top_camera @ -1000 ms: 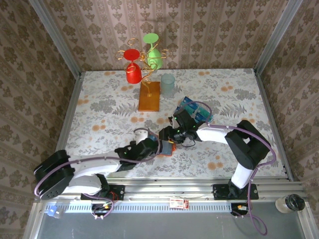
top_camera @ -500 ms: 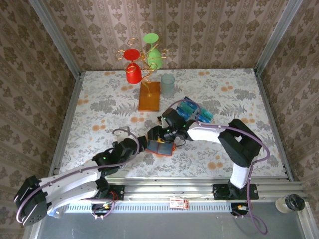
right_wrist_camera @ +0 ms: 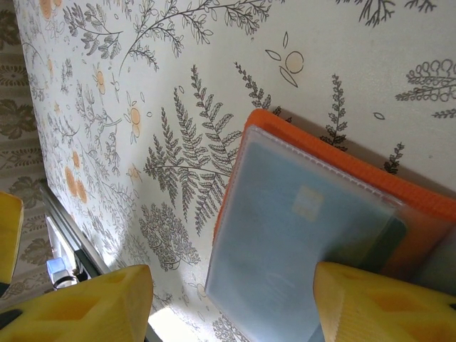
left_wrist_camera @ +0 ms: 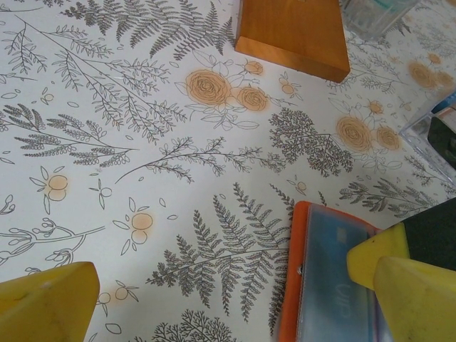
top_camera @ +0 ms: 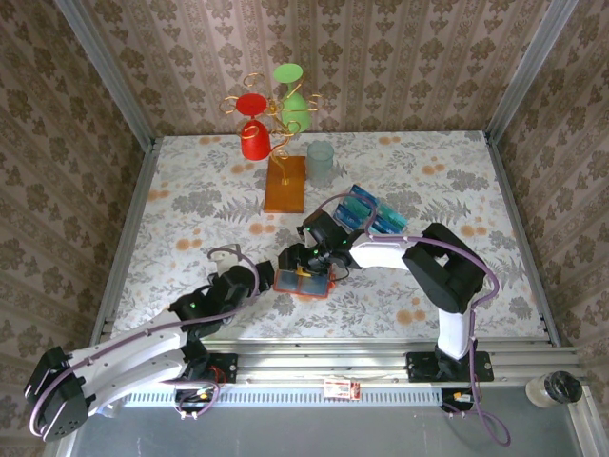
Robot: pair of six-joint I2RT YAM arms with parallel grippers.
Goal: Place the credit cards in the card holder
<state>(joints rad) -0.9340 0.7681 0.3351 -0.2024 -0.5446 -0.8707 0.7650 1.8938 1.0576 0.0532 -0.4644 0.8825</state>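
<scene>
Table (top_camera: 190,190): floral cloth; the orange card holder (top_camera: 303,283) lies open near its front middle, and every place below is given from it.
Left arm (top_camera: 143,333): has drawn back to the holder's near left. A second ago it reached right up to the holder's left edge.
Wire stand (top_camera: 271,119): gold, with a red and a green cup, well beyond the holder on an orange-brown base (left_wrist_camera: 292,32). A clear tumbler (top_camera: 321,162) stands beside it. Both are unmoved.
Right pincer (top_camera: 303,262): over the holder's far edge, having slid left with it. The yellow fingers (right_wrist_camera: 385,306) stand apart and have widened in the last second. One tip rests on the sleeve; nothing is clamped.
Left pincer (left_wrist_camera: 228,299): fingers spread as wide as they go, holding nothing, now just left of the holder.
Spare credit cards (top_camera: 371,211): a blue and teal row in a clear tray, beyond the holder to its right.
Card holder, close up (right_wrist_camera: 342,164): has shifted slightly left since a second ago.
Card inside (right_wrist_camera: 299,221): a pale blue card lies under the holder's clear sleeve.
Meaning: this card looks seated and released. The tray cards remain, so most of the job is probably still ahead.
</scene>
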